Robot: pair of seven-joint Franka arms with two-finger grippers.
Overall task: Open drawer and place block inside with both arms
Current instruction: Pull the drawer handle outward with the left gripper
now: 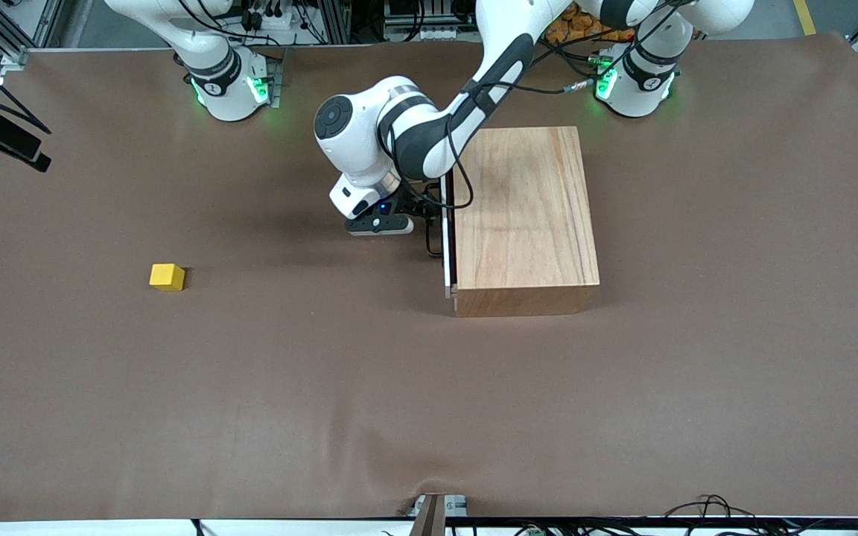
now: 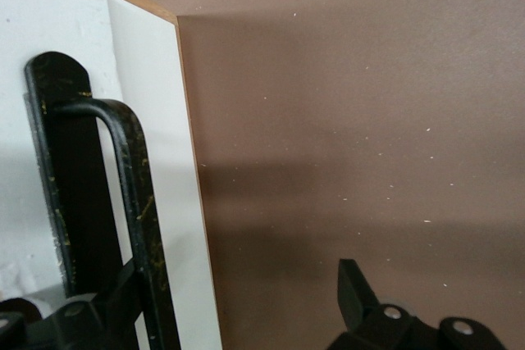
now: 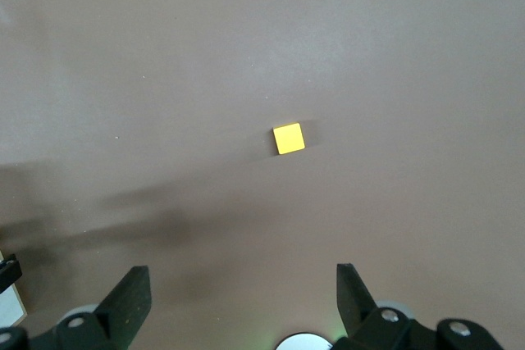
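Observation:
The yellow block (image 1: 167, 276) lies on the brown table toward the right arm's end, well away from the light-wood cabinet (image 1: 522, 216). The drawer's white front (image 1: 446, 249) faces the block, with a thin dark gap between it and the cabinet. My left gripper (image 1: 433, 217) is low in front of the drawer. In the left wrist view the left gripper (image 2: 238, 284) is open, and the black handle (image 2: 131, 186) stands between its fingers, close to one of them. My right gripper (image 3: 244, 284) hangs open high above the table, and the block (image 3: 288, 138) shows small below it.
A brown cloth covers the whole table (image 1: 429, 402). The two green-lit arm bases (image 1: 232, 85) (image 1: 634, 82) stand farthest from the front camera. My black right gripper (image 1: 4, 138) juts in at the right arm's end. Cables lie along the table edge nearest the front camera (image 1: 697, 510).

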